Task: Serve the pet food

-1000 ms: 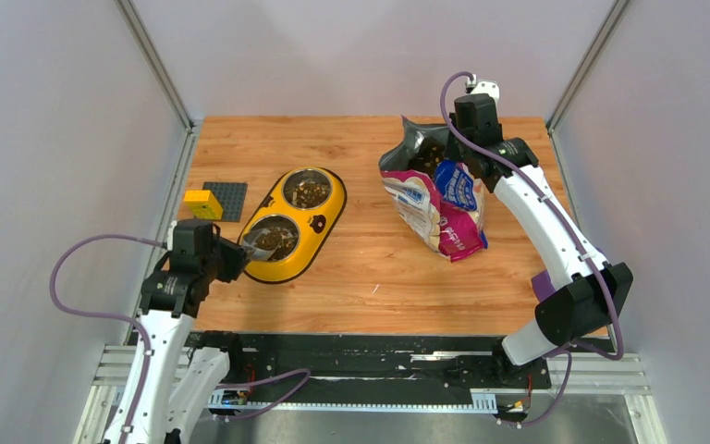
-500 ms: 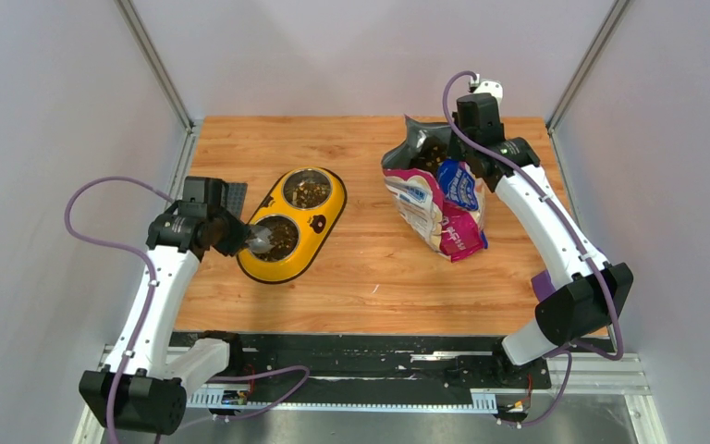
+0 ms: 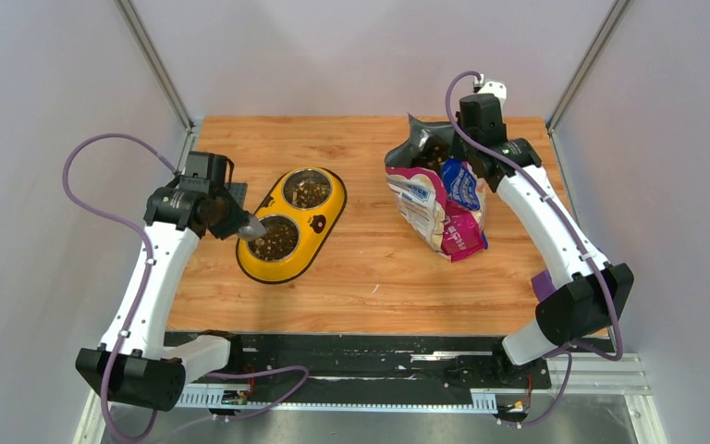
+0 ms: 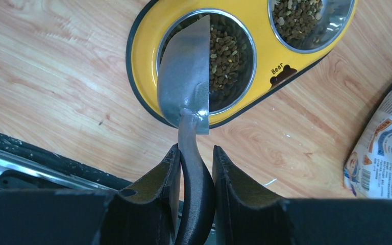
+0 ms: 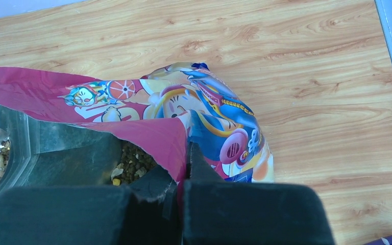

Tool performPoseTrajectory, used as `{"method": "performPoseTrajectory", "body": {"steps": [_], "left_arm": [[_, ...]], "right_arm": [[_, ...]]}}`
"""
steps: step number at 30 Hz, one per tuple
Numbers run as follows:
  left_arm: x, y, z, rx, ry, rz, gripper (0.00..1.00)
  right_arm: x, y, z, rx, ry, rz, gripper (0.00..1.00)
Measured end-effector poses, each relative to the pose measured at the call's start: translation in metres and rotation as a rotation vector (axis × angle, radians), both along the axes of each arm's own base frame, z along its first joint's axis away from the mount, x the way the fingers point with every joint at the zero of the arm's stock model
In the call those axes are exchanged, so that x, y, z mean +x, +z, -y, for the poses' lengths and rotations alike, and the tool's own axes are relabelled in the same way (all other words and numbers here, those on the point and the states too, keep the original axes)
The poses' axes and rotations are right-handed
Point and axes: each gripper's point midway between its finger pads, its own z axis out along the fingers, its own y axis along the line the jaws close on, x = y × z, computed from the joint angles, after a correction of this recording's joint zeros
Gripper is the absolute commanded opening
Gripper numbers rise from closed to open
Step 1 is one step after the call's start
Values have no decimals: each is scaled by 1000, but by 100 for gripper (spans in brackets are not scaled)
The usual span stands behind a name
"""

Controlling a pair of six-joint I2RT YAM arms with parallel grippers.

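Scoop tipped over the near bowl
The left gripper clamps the scoop's handle between part-closed jaws above the yellow feeder, kibble in both bowls; the right gripper pinches the bag rim tight at far right; next, I'd guess, carry the scoop to the bag's mouth

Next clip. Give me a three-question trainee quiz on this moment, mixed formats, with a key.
1. True or false: the left gripper holds the grey scoop by its handle.
2. What is the right gripper pinching? A) the open rim of the bag B) the grey scoop C) nothing
3. Fill in: kibble lies in ___ of the two steel bowls of the yellow feeder.

Key: 1 true; 2 A; 3 both (two).
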Motion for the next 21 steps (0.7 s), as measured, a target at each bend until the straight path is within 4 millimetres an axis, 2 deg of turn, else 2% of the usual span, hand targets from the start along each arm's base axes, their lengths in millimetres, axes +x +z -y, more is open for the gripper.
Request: {"method": "performPoseTrajectory", "body": {"steps": [9,17,21], "left_arm": [[12,15,5,37,-59,50,0],[61,48,22,-69,-70,271,0],[87,54,29,-137,-79,349,0]], "right_arm": [[0,1,4,10,-11,2,0],[-1,0,4,34,-4,1,0],[-1,1,6,45,-3,3,0]]}}
